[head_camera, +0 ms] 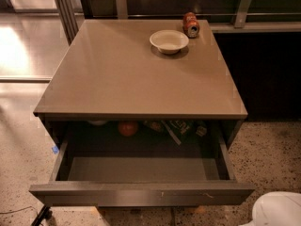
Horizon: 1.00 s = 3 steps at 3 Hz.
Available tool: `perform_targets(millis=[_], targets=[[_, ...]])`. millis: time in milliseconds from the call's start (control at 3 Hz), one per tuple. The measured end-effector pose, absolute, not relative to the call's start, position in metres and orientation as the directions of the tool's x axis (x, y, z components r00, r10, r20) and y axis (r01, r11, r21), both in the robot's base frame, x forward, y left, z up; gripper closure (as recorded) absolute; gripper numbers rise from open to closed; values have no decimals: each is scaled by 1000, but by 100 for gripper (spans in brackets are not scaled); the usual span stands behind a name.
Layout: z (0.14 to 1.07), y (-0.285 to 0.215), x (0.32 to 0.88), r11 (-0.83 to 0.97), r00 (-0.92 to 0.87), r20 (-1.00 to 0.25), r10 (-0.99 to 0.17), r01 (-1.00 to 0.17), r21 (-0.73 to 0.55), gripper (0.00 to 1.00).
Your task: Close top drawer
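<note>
The top drawer [141, 194] of the grey-brown cabinet [141, 74] is pulled far out towards me. Its flat handleless front has small pale scratches right of centre [207, 195]. The drawer floor is bare at the front. At its back lie an orange round fruit [128, 128] and some dark snack packets [181, 127], half hidden under the cabinet top. My gripper is out of view. Only a white rounded part of my arm [277, 210] shows at the bottom right corner, to the right of the drawer front and below it.
A white bowl [169, 41] and a red can lying on its side [190, 25] sit at the back right of the cabinet top. A dark counter [268, 69] stands to the right. Speckled floor [270, 154] lies on both sides, with a black cable [40, 215] at the bottom left.
</note>
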<state>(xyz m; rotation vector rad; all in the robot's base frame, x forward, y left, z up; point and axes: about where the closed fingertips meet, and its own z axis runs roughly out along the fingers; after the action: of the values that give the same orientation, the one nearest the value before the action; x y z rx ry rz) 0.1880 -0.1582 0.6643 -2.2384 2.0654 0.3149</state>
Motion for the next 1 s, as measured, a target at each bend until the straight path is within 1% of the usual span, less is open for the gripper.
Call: perform_targets(millis=[333, 667, 1000], targets=[[656, -149, 201, -61, 41, -239, -970, -995, 77, 100], [653, -109, 232, 3, -9, -288, -958, -1000, 24, 100], [653, -109, 232, 3, -9, -288, -958, -1000, 24, 100]])
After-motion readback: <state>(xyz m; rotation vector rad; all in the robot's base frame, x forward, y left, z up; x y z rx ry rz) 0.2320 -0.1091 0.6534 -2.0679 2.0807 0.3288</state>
